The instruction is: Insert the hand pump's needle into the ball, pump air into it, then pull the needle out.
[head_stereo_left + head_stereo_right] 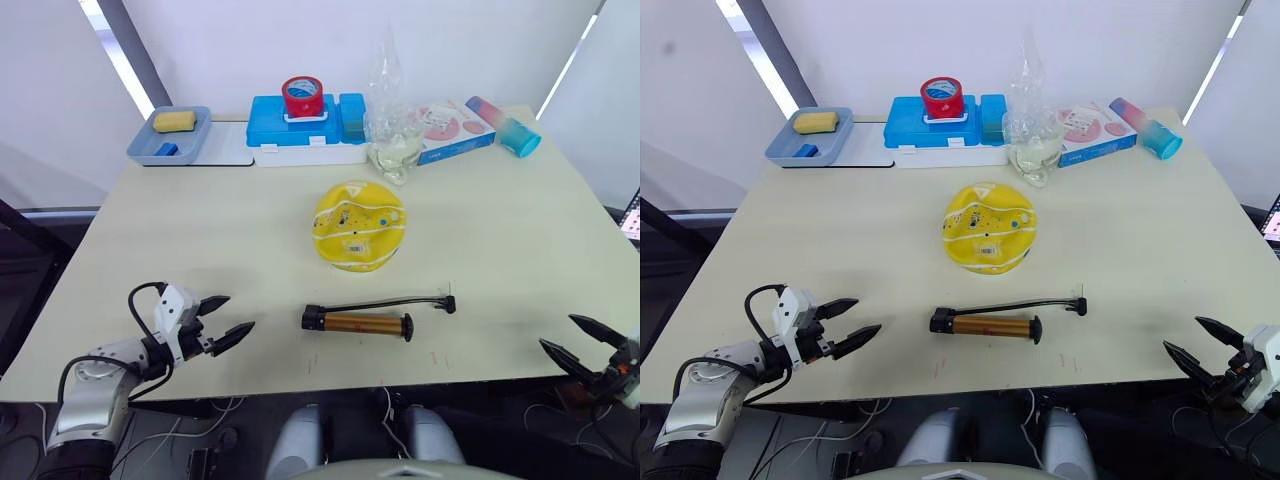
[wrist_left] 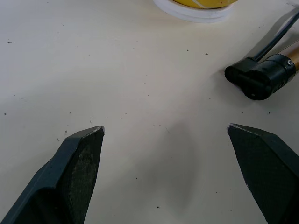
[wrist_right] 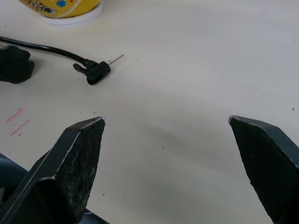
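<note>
Nothing started yet — the slim bronze-gold hand pump with black end caps lies flat on the beige table, just on the robot's side of the sagging yellow ball with white seams, its thin black hose running to the small metal needle on a black fitting, which lies beyond the pump's right end, apart from the ball. The left gripper hovers spread and empty left of the pump, and the right gripper is likewise spread and empty well to the pump's right, at the table edge. Likely next — one gripper must close on the pump or the needle fitting, a fine pinch on a tiny part, then aim the needle at the ball's valve, which I cannot make out.
</note>
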`<state>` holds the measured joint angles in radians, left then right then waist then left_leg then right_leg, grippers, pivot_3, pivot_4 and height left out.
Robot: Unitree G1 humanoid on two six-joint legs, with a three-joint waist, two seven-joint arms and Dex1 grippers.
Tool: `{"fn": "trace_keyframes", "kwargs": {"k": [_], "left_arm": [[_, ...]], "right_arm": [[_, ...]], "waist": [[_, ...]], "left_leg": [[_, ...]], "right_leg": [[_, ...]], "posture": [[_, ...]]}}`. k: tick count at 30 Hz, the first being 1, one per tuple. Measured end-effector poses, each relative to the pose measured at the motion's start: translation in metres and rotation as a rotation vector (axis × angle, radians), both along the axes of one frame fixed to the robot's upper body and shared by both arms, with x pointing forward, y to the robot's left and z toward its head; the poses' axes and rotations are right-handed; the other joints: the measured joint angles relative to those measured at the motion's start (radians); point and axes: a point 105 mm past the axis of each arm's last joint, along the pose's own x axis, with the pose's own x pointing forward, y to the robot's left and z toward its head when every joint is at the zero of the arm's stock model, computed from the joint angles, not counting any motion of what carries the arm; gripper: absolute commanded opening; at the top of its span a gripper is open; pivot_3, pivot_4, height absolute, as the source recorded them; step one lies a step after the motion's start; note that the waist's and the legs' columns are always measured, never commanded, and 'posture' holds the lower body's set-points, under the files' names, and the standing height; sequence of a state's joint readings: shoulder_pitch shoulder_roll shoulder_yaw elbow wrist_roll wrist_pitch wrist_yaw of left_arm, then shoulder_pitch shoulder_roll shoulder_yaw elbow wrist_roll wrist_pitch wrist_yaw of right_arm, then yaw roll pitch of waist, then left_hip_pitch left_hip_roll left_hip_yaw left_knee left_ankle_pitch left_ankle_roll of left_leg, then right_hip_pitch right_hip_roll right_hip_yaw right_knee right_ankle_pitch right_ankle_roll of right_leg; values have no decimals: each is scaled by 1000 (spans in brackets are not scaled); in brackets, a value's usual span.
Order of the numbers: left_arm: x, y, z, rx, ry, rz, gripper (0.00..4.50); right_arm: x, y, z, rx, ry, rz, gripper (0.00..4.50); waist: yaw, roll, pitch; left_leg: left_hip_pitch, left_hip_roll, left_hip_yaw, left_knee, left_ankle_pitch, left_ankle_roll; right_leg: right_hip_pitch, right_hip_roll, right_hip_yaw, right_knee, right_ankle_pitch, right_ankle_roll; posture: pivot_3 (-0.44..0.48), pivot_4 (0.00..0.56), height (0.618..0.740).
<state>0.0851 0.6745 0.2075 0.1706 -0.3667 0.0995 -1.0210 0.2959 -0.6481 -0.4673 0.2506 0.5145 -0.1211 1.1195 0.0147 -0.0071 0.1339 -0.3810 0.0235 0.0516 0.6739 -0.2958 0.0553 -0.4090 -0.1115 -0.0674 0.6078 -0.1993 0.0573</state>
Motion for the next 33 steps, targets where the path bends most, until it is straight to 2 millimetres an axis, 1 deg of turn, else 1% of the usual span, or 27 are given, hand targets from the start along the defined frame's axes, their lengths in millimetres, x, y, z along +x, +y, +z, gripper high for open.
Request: {"fn": "trace_keyframes", "kwargs": {"k": [4, 7, 16, 18, 22, 26, 29, 31, 32, 33], "left_arm": [[-3, 1, 1, -2, 11, -2, 4500], [-3, 3, 9, 9, 6, -6, 4500], [3, -10, 28, 21, -46, -93, 4500], [5, -13, 30, 21, -52, -112, 4500], [5, -30, 31, 44, -61, -237, 4500], [8, -46, 40, 69, -79, -389, 4500], [8, -60, 43, 68, -60, -500, 4500], [9, -67, 45, 72, -35, -561, 4500], [12, -73, 50, 75, -40, -596, 4500], [12, -73, 51, 75, -43, -600, 4500]], "right_arm": [[0, 2, 1, -6, 0, 2, 4460], [-1, 5, 4, -16, -4, 14, 4460], [-3, 17, 12, -18, -25, 56, 4460], [-3, 20, 15, -18, -37, 68, 4460], [-3, 29, 23, -2, -60, 100, 4460], [-6, 38, 30, 7, -74, 146, 4460], [-9, 45, 35, 7, -83, 178, 4460], [-9, 49, 38, 10, -89, 194, 4460], [-9, 52, 41, 11, -97, 206, 4460], [-9, 53, 42, 11, -100, 210, 4460]], "waist": [[0, 0, 0], [0, 0, 0], [0, 1, 1], [0, 1, 1], [1, 1, 1], [1, 1, 1], [2, 1, 1], [1, 1, 1], [2, 1, 1], [1, 1, 1]], "left_leg": [[0, 0, 0, 0, 0, 0], [0, 0, 0, 0, 0, 0], [0, 0, 0, 0, 0, 0], [0, 0, 0, 0, 0, 0], [0, 0, 0, 0, 0, 0], [0, -1, 0, 0, 0, 0], [-1, -1, 0, 0, 0, 0], [0, -1, 0, 0, 0, 0], [-1, -1, -1, 1, 0, 0], [0, -1, -1, 1, 0, 0]], "right_leg": [[0, 0, 0, 0, 0, 0], [0, 0, 0, 0, 0, 0], [0, 0, 0, 0, 0, 0], [0, 0, 0, 0, 0, 0], [0, 1, 0, 0, 0, 0], [0, 1, 0, 0, 0, 0], [1, 1, 0, 0, 0, 0], [1, 2, 0, 0, 0, 0], [1, 4, 2, 0, 0, 0], [1, 4, 3, 0, 0, 0]], "posture": [[0, 150, 737], [0, 150, 737], [0, 150, 737], [0, 150, 737], [0, 150, 737], [0, 150, 737], [0, 150, 737], [0, 150, 737], [0, 150, 737], [0, 150, 737]]}}
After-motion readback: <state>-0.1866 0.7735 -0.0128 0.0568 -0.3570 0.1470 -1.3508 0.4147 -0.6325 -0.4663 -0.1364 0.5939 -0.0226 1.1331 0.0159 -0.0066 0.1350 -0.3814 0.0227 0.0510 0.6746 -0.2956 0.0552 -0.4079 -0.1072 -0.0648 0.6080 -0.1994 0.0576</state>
